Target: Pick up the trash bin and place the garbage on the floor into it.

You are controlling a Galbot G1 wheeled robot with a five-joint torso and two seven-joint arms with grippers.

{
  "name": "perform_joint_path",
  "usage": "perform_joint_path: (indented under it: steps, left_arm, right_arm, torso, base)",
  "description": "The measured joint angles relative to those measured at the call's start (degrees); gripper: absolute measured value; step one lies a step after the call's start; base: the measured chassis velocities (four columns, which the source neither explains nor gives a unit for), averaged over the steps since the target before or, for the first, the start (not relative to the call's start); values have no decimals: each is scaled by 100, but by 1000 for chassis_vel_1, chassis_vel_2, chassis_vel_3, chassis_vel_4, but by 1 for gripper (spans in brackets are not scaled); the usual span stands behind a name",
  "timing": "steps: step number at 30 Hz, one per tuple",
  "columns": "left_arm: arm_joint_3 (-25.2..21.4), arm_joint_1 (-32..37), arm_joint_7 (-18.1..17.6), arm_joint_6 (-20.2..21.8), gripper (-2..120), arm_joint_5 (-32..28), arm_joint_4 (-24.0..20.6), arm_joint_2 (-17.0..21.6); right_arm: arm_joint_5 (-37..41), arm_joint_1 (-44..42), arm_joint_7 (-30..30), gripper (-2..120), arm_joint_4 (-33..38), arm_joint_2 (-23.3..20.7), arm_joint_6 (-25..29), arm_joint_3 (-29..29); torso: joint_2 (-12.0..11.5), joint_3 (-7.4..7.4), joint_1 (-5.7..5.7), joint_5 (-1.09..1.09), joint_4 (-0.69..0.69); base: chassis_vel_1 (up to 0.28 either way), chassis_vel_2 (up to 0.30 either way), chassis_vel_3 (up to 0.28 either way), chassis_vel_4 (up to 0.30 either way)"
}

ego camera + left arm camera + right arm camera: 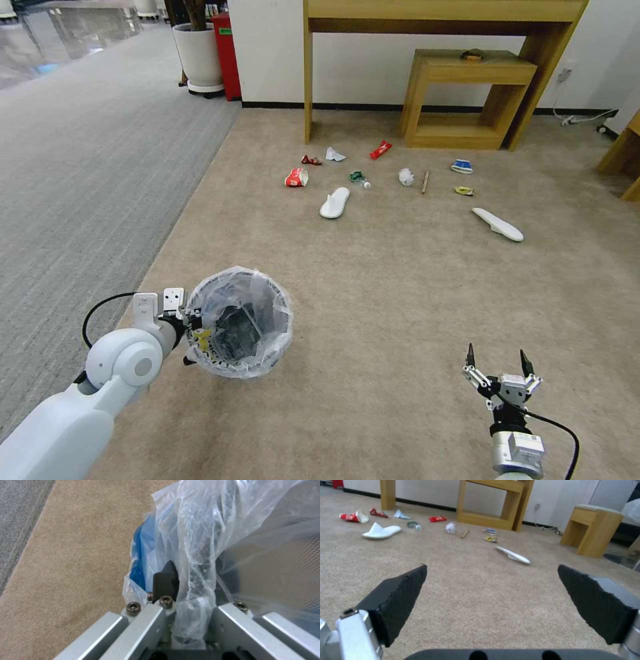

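Two grippers are showing: the left gripper (190, 325) is clamping the crinkly bagged rim of the round mesh trash bin (239, 322), while the right gripper (499, 359) is hanging with jaws wide apart. Bin seemingly secured, the robot is needing to close on the garbage (335, 202), slippers, wrappers and paper lying well ahead of those jaws on the beige short-pile floor (373, 293).

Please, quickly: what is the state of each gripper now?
Left gripper: closed on the rim of the bin.
Right gripper: open, holding nothing, above the floor.
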Motion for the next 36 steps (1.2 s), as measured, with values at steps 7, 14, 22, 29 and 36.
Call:
perform_joint_path:
  steps: [7, 14, 22, 29, 36]
  left_arm:
    - [-67, 94, 29, -13, 0, 80, -40, -15]
    - [-77, 140, 42, -31, 0, 131, -57, -25]
    - [-68, 140, 49, -48, 0, 158, -59, -41]
    - [-52, 134, 55, -55, 0, 162, -52, -44]
    - [-38, 137, 62, -63, 0, 187, -43, -53]
  right_arm:
    - [2, 6, 0, 100, 0, -17, -15, -11]
    - [2, 34, -1, 100, -1, -16, -20, -43]
    - [-2, 70, 21, 100, -8, 6, -21, -64]
    - [-39, 106, 77, 100, -13, 35, -60, -77]
    - [-46, 123, 140, 100, -16, 41, -114, -73]
  torso:
    - [0, 0, 0, 0, 0]
    - [0, 1, 1, 0, -1]
    - [0, 1, 2, 1, 1]
    - [0, -1, 0, 0, -1]
    - [0, 0, 1, 0, 0]
  base:
    - [-93, 80, 91, -94]
    - [-196, 187, 196, -201]
    - [-139, 134, 137, -133]
    - [-6, 11, 12, -5]
    - [0, 0, 0, 0]
